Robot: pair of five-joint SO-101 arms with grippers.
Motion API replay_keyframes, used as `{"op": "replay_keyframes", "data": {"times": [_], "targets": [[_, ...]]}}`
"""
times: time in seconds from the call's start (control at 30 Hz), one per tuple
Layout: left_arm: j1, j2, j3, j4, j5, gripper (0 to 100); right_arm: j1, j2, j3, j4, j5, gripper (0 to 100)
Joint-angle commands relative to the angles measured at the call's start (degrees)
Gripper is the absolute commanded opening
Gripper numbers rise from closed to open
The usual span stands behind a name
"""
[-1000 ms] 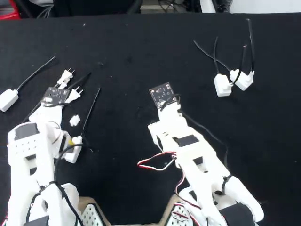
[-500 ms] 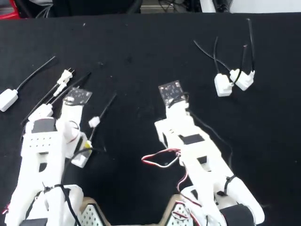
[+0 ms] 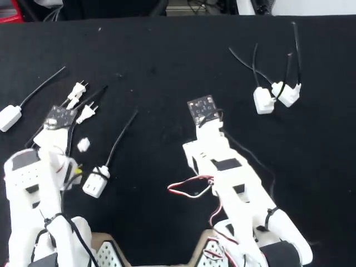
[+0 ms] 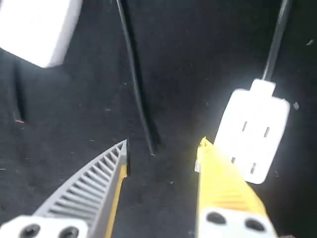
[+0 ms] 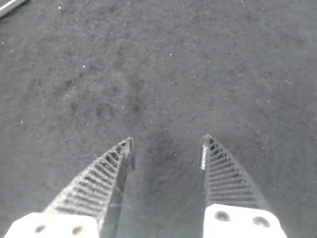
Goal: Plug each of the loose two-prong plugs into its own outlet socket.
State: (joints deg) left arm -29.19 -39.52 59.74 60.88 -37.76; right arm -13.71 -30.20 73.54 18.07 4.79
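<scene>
Two loose two-prong plugs [image 3: 78, 89] [image 3: 86, 113] lie at the table's left, just beyond my left arm [image 3: 39, 167]. A white outlet socket [image 3: 95, 182] on a black cord lies beside that arm. In the left wrist view, my left gripper [image 4: 161, 151] is open over the black cord [image 4: 136, 84]. The slotted socket [image 4: 252, 134] lies just off its yellow finger [image 4: 218, 178]. My right arm [image 3: 217, 161] stands mid-table. Its gripper [image 5: 166, 148] is open above bare black cloth.
Another white socket [image 3: 10, 117] lies at the far left edge. Two more sockets [image 3: 263, 100] [image 3: 286, 93] with black cords sit at the back right. A white block [image 4: 39, 29] lies beyond the left gripper. A red-and-white wire [image 3: 186, 189] loops beside the right arm.
My left arm swung right, then back left. The nearby socket and its cord have shifted slightly right. The right arm edged right a second ago and has kept still since.
</scene>
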Motion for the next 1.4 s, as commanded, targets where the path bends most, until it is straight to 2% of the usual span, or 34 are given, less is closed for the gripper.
{"op": "replay_keyframes", "data": {"times": [0.0, 0.1, 0.27, 0.43, 0.53, 0.63, 0.83, 0.97, 1.03, 1.13, 1.27, 1.37], "targets": [[1.2, -0.4, 5.1, -4.4, -0.1, 22, 3.1, -2.2, -2.8, -0.9, -0.5, 20.4], [7.1, -0.4, 5.9, -1.7, 3.4, 22, 7.6, -2.3, -3.8, -1.0, -0.9, 20.4], [20.7, -0.4, 2.7, 4.8, 13.2, 22, 13.7, -2.3, -4.4, -1.2, -9.1, 20.4], [36.1, -0.1, 1.7, 5.5, 21.2, 22, 14.2, -2.3, -4.4, -1.2, -9.8, 20.4], [41.2, -0.4, 1.8, 5.9, 22.5, 22, 14.2, -2.3, -4.4, -1.2, -9.8, 20.4], [41.5, -0.4, 0.8, 6.2, 22.3, 22, 14.2, -2.2, -4.4, -1.2, -9.8, 20.4], [37.2, -0.4, -2.0, 5.4, 19.9, 22, 14.2, -2.2, -4.3, -1.2, -9.8, 20.4], [35.6, 0.2, 0.7, -1.8, 20.0, 22, 14.1, -2.2, -4.4, -1.2, -9.8, 20.4], [37.2, -0.2, 4.4, -7.8, 20.3, 22, 14.1, -2.2, -4.4, -1.2, -9.8, 20.4], [40.9, -0.4, 7.3, -14.4, 24.8, 22, 14.1, -2.2, -4.4, -1.2, -9.8, 20.4], [46.6, -0.4, 7.2, -15.0, 28.0, 22, 14.1, -2.2, -4.3, -1.2, -9.8, 20.4], [47.7, -0.4, 6.5, -14.8, 28.0, 22, 14.1, -2.2, -4.3, -1.2, -9.8, 20.4]]}}
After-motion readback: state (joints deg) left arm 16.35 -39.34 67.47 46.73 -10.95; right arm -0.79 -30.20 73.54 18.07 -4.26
